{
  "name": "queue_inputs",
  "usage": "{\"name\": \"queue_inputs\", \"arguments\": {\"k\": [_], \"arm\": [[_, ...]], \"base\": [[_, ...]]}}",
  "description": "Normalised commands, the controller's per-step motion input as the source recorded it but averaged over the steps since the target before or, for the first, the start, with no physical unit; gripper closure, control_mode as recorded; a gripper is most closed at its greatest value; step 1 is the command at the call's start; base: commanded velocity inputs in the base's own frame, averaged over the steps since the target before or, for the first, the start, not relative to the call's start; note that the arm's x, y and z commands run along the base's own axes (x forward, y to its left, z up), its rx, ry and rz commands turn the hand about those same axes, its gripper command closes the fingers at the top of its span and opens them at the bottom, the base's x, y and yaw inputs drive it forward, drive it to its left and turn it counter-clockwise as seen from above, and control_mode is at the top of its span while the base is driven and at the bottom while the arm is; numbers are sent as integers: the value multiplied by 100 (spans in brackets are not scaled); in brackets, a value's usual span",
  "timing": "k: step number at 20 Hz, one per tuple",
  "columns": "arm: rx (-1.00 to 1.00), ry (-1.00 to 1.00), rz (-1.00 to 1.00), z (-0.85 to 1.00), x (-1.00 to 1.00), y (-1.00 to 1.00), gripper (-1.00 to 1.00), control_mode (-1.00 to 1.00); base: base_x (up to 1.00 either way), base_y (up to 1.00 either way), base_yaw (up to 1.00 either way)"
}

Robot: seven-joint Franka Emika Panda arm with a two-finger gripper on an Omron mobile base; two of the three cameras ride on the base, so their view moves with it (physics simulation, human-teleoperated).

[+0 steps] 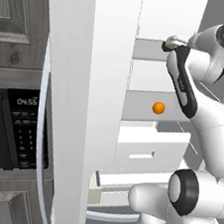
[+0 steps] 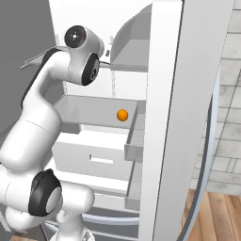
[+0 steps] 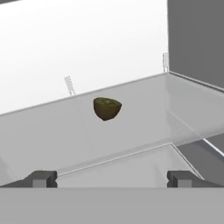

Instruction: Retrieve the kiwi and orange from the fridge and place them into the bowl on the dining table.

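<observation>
The fridge (image 1: 83,80) stands open, and my arm reaches into an upper level of its white interior. The kiwi (image 3: 107,108), dark greenish-brown, sits on a grey shelf (image 3: 52,131) straight ahead of my gripper (image 3: 112,179) and some way beyond it. The gripper is open, its fingertips (image 3: 41,178) wide apart with nothing between them. The orange (image 1: 158,108) (image 2: 122,115) rests on a lower shelf, just above the drawers and below my hand. The bowl and the dining table are out of view.
A white drawer (image 1: 149,151) (image 2: 94,157) is pulled partly out under the orange. The open fridge doors (image 2: 188,94) flank the arm on both sides. A black microwave (image 1: 11,131) sits in grey cabinets to the left. Wooden floor (image 2: 212,216) shows at lower right.
</observation>
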Motion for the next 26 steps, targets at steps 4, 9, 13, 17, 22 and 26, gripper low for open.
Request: {"name": "queue_inputs", "arguments": {"k": [4, 9, 13, 17, 22, 26], "arm": [[0, 1, 0, -12, 29, 0, -100, -100], [0, 3, 0, -4, 35, 0, -100, -100], [0, 3, 0, 0, 38, 0, -100, -100], [0, 4, 0, 0, 41, 0, -100, -100], [0, 6, 0, -5, 40, 0, -100, -100], [0, 5, 0, -6, 40, 0, -100, -100]], "base": [[0, 0, 0], [0, 0, 0], [0, 0, 0], [0, 0, 0], [0, 0, 0], [0, 0, 0]]}}
